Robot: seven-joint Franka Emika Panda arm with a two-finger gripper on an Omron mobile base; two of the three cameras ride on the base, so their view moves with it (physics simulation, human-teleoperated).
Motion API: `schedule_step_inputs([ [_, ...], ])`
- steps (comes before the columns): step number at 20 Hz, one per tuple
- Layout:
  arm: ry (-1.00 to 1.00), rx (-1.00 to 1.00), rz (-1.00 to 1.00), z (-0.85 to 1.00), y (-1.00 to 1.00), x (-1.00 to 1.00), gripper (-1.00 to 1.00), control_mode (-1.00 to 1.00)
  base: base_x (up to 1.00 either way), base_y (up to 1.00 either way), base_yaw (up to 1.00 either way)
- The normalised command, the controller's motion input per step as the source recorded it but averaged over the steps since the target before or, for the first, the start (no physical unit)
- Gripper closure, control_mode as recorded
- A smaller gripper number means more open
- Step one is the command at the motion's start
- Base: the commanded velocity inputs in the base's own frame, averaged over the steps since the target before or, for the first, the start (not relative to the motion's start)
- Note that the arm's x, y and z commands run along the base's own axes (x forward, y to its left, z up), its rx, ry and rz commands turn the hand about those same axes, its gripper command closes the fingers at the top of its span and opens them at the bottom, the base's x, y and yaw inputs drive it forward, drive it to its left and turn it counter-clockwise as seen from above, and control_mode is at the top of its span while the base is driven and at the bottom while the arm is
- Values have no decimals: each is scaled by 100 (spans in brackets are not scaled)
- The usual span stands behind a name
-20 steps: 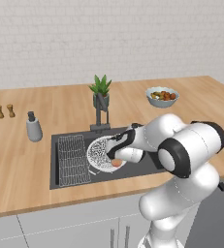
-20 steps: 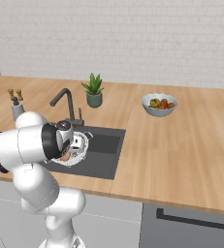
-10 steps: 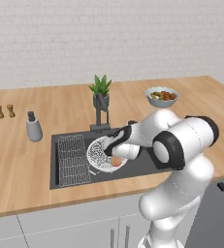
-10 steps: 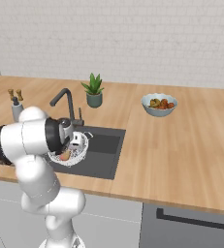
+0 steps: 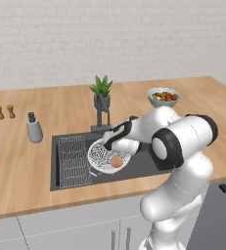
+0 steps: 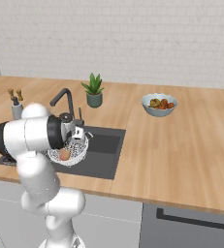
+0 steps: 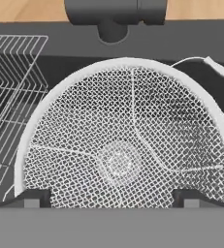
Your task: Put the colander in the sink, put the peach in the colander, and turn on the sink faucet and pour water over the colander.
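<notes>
The white mesh colander point(image 5: 103, 158) point(image 6: 72, 153) point(image 7: 128, 140) rests in the dark grey sink point(image 5: 148, 165) point(image 6: 106, 145). The orange-pink peach point(image 5: 117, 161) point(image 6: 64, 154) lies inside it, toward the near rim. My gripper point(image 5: 108, 145) point(image 6: 75, 141) point(image 7: 112, 199) hovers just above the colander's back part, open, with nothing between its fingertips point(image 7: 33, 198). It points down and toward the slim dark sink faucet point(image 5: 101, 119) point(image 6: 65, 97), whose base point(image 7: 116, 12) sits behind the basin.
A wire rack point(image 5: 74, 154) point(image 7: 11, 72) fills the sink's left part. A potted plant point(image 5: 102, 90) point(image 6: 94, 92) stands behind the faucet, a grey soap dispenser point(image 5: 33, 129) to its left. A fruit bowl point(image 5: 163, 96) point(image 6: 159, 104) sits at the back right.
My hand has drawn away from the peach, sliding left and back over the colander toward the faucet, still open. The peach stays in the colander.
</notes>
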Motion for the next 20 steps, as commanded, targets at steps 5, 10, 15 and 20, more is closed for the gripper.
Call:
schedule_step_inputs([
  [5, -4, 8, 0, 60, -40, -30, -100, -100, 0, 0, 0],
  [10, -6, 8, 0, 68, -22, -13, -100, -100, 0, 0, 0],
  [15, -14, 15, 0, 18, -10, 6, -100, -100, 0, 0, 0],
  [20, -18, 15, 1, 23, -1, 34, -100, -100, 0, 0, 0],
])
